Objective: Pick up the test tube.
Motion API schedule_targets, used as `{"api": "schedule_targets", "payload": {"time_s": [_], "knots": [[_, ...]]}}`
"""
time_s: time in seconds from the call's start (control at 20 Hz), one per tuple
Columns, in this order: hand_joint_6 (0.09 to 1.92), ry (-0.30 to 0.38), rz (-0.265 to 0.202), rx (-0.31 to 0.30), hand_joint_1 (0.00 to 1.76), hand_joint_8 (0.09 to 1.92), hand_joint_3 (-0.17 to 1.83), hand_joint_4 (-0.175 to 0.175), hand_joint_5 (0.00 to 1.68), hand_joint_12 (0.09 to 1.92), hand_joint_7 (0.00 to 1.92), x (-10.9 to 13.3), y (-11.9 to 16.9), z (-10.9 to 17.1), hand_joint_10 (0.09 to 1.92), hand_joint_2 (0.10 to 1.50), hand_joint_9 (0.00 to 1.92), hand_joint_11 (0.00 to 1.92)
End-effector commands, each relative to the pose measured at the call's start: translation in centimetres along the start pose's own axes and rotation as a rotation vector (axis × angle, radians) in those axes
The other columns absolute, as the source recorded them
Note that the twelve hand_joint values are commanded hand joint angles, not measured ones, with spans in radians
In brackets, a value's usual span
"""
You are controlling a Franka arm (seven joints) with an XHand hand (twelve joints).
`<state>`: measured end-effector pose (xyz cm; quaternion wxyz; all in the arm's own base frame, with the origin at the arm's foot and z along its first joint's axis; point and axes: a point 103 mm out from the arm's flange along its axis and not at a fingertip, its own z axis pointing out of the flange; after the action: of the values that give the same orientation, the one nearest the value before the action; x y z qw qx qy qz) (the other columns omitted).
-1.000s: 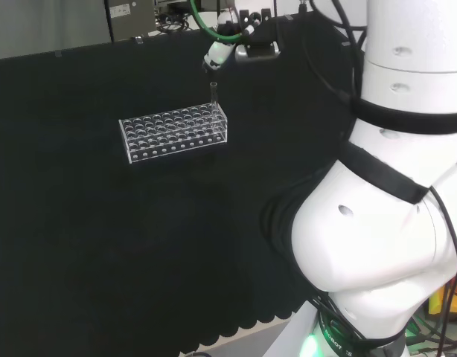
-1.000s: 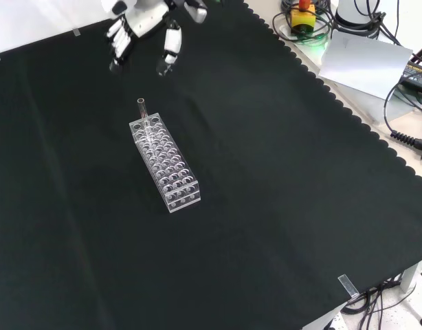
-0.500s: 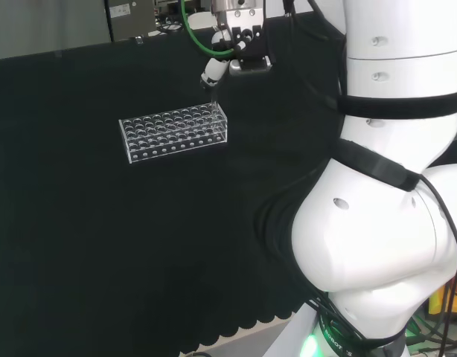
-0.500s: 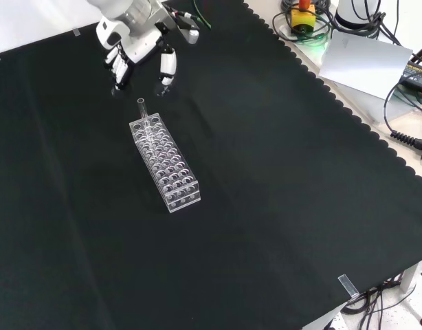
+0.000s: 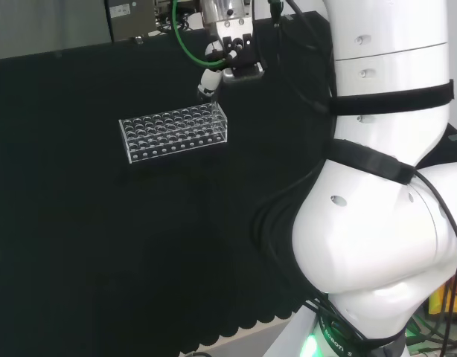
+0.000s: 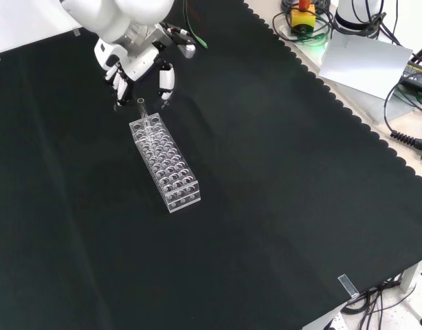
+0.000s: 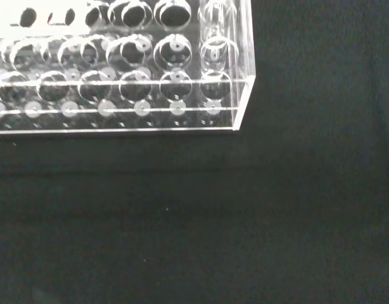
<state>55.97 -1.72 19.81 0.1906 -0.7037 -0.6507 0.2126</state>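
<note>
**One test tube upright in rack's end hole, hand spread above it**

One clear test tube [image 6: 141, 110] stood upright in the middle hole of the end row of the clear plastic rack [image 6: 165, 163], at the rack's end nearest the table's [image 6: 280, 179] far edge in the front view. Rose above the rack's top, rim free and untouched. Seen in the wrist view as a glass column [image 7: 216, 38] in the rack's [image 7: 118, 82] end row.

Hovered directly over that end of the rack: the hand [image 6: 137, 65], fingers [image 6: 166, 78] pointing down and spread apart, relaxed rather than curled, holding nothing. Straddled the tube's top in the front view, fingertips on either side and just apart from the glass. Appeared in the head view as a white fingertip [image 5: 206, 83] hanging just above the rack's [image 5: 175, 130] right end, below the black wrist fittings and a green cable [image 5: 185, 46].

Lay lengthwise on black cloth, well away from the table's scalloped near edge. Remaining holes apparently empty, though hard to tell through clear plastic.
</note>
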Motion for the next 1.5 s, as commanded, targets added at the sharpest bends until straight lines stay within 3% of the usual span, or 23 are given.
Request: {"api": "schedule_targets", "payload": {"time_s": [0.05, 0.25, 0.6, 1.1, 1.3, 1.4, 1.5], "knots": [[0.12, -0.027, 0.009, 0.007, 0.78, 0.95, 0.50, -0.141, 0.47, 1.55, 0.66, 0.0, 0.5, 0.7, 0.87, 0.79, 0.48, 0.09], [0.22, -0.029, 0.013, -0.012, 0.83, 0.92, 0.54, -0.137, 0.52, 1.53, 0.77, -0.1, 0.8, 0.9, 0.82, 0.76, 0.58, 0.13], [0.69, 0.033, 0.019, -0.060, 0.92, 0.81, 0.64, -0.142, 0.61, 1.48, 1.05, 0.1, 1.3, 0.7, 0.69, 0.71, 0.82, 0.25], [0.76, 0.080, 0.039, -0.041, 1.01, 0.72, 0.71, -0.151, 0.68, 1.46, 1.23, 1.1, 2.3, 0.9, 0.61, 0.67, 1.02, 0.36], [0.73, 0.124, 0.062, -0.084, 1.08, 0.65, 0.74, -0.170, 0.81, 1.42, 1.38, 1.5, 2.5, 1.3, 0.54, 0.66, 1.21, 0.48], [0.82, 0.167, 0.076, -0.124, 1.15, 0.62, 0.49, -0.171, 0.99, 1.37, 1.49, 1.6, 2.4, 1.3, 0.51, 0.81, 1.34, 0.60], [0.80, 0.231, 0.095, -0.176, 1.18, 0.64, 0.39, -0.175, 1.10, 1.28, 1.56, 1.7, 2.1, 1.1, 0.53, 0.85, 1.44, 0.76]]}}
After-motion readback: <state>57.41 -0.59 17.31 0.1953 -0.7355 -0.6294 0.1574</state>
